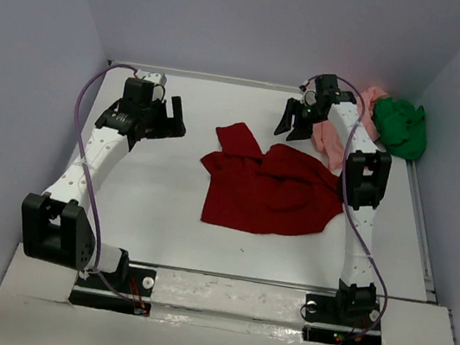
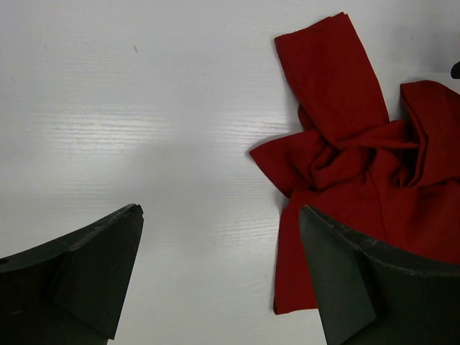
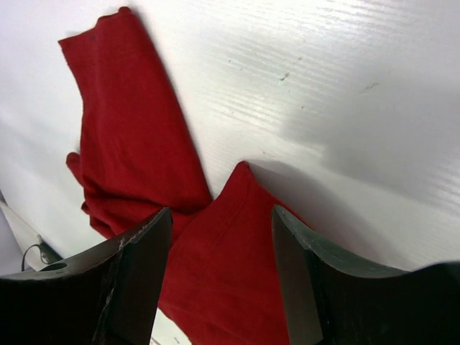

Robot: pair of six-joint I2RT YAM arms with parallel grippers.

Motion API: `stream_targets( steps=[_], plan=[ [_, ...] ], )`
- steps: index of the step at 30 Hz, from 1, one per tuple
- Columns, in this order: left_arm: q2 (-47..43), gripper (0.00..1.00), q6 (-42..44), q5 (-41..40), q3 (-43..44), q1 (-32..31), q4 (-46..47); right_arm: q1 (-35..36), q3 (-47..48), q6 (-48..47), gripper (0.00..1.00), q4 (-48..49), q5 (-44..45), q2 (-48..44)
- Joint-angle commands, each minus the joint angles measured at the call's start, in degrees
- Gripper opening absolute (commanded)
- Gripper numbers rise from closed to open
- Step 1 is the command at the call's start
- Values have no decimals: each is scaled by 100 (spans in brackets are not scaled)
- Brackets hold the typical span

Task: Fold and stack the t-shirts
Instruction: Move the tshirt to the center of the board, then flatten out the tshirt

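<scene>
Table [image 1: 146, 203] centre: spread shirt [image 1: 266, 191].
Far right: corner shirt [image 1: 401, 128], inner shirt [image 1: 336, 137] touching its left.
Left gripper [image 1: 168, 119]: left of spread shirt.
Right gripper [image 1: 294, 126]: at its far edge.

The left arm [image 1: 81, 171] and the right arm [image 1: 358, 237] were built from white tubes joined by chunky black blocks. Small dark dots were spread over the white parts; they may have been screws. A thin purple cable [image 1: 83, 105] was run along each arm. The left gripper [image 1: 167, 119] and the right gripper [image 1: 294, 126] were made in black. Their fingers [image 2: 93, 273] were shaped like dark, flat wedges with scuffed edges. Each arm was fixed to a black base [image 1: 112, 281].
</scene>
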Motion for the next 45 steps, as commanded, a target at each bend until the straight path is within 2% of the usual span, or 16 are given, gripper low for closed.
stream_targets(
  steps=[1,13,20,28,34,36,37,42,43,45],
  plan=[
    [23,99,40,166,283,36,-27,-24,360,-227,63,211,142,188],
    [137,99,57,210,371,89,-53,-24,316,-315,62,457,327,399],
    [137,99,49,245,318,142,-36,-24,97,-280,49,361,292,347],
    [172,99,31,342,274,212,35,-24,-202,-438,55,132,318,276],
    [146,99,31,351,213,212,61,-24,-413,-447,55,0,257,127],
    [137,99,40,351,204,212,78,-24,-483,-464,50,0,266,48],
    [128,99,31,359,195,212,87,-24,-536,-465,39,-9,283,22],
    [137,99,31,377,186,212,105,-24,-571,-482,10,-97,336,-58],
    [137,99,22,377,178,212,105,-24,-563,-473,0,-114,371,-75],
    [128,99,22,386,178,212,114,-24,-563,-465,0,-141,397,-84]
  ],
)
